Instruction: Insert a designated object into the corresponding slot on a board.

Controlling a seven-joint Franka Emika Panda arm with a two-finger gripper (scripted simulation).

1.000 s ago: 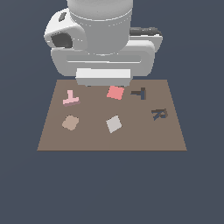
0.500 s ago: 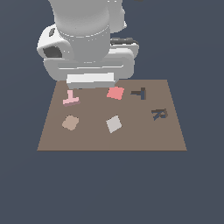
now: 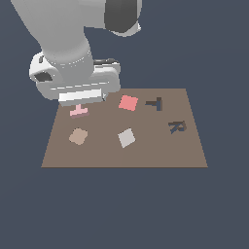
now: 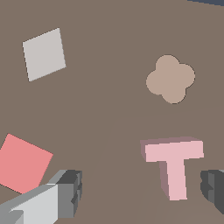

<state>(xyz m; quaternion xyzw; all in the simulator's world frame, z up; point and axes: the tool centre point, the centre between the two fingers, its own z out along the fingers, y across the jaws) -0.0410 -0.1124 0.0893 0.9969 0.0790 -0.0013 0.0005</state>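
The pale pink T-shaped block [image 3: 79, 112] lies flat on the brown board [image 3: 160, 151] near its far corner on the exterior view's left. My gripper [image 4: 142, 189] hangs just above it, open and empty. In the wrist view the block [image 4: 174, 164] lies between the two grey fingers [image 4: 70, 192], closer to one of them. In the exterior view the arm's hand [image 3: 80, 90] covers the fingers and the block's far end. The dark T-shaped slot [image 3: 154, 103] is further toward the exterior view's right, empty.
A red-pink square [image 3: 128, 102] lies between the block and the T slot. A tan rounded piece [image 3: 78, 136] and a grey square [image 3: 126, 137] lie nearer the front. A dark R-shaped recess [image 3: 177, 126] is on the exterior view's right.
The arm has moved toward the exterior view's left and lower, from over the board's back middle to just over the pink T block. The pieces have not moved.
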